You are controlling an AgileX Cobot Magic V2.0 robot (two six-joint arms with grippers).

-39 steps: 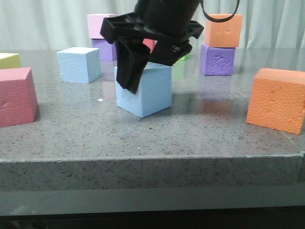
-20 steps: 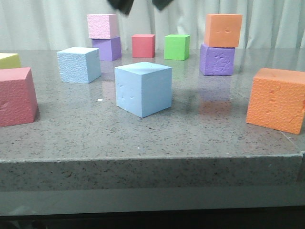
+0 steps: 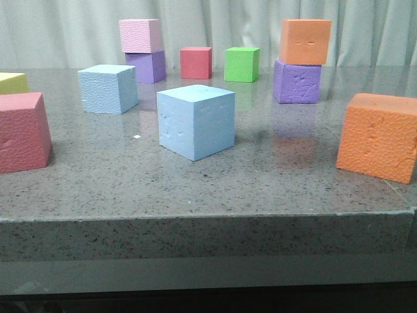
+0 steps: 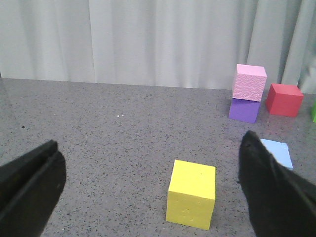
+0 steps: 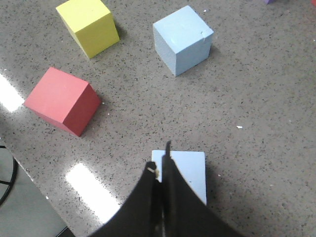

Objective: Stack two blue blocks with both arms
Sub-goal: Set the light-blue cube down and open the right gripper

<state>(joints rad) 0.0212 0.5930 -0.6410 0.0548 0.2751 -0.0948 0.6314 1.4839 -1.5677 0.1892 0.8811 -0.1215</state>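
Two light blue blocks stand apart on the grey table. The nearer blue block [image 3: 195, 122] is at the centre, turned corner-on, with small dents on its left face. The farther blue block [image 3: 108, 88] is at the back left. Neither gripper shows in the front view. In the right wrist view my right gripper [image 5: 160, 159] is shut and empty, high above the nearer blue block [image 5: 190, 173], with the farther block [image 5: 182, 39] beyond. My left gripper [image 4: 149, 143] is open and empty above the table's left part, and a blue block [image 4: 277, 152] peeks beside one finger.
A red cube [image 3: 19, 130] and a yellow cube [image 3: 13, 81] are at the left edge, and a large orange cube [image 3: 379, 137] at the right. Behind are a pink-on-purple stack [image 3: 142, 49], an orange-on-purple stack [image 3: 301, 59], a small red cube [image 3: 195, 62] and a green cube [image 3: 242, 64].
My right gripper was around the nearer blue block a few seconds ago. It has let go and risen out of the front view. The block stays on the table.
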